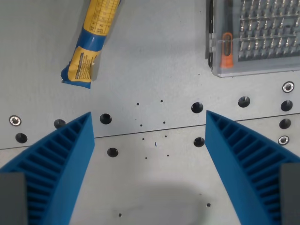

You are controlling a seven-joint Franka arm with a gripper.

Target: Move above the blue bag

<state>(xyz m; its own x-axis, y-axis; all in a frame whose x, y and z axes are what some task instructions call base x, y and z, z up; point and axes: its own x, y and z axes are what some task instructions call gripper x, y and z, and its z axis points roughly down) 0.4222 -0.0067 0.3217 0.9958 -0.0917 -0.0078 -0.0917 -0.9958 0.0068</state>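
A narrow blue and yellow bag (91, 40) lies on the grey metal table at the upper left of the wrist view, its top end cut off by the frame edge. My gripper (149, 119) is open and empty, with its two blue ribbed fingers (56, 168) spread wide at the bottom of the view. The bag lies beyond and to the wrist view's left of the fingertips, apart from them.
A clear plastic case (255, 37) of screwdriver bits with an orange-handled driver (227, 49) sits at the upper right. The table (154, 61) has bolt holes and a seam running across under the fingertips.
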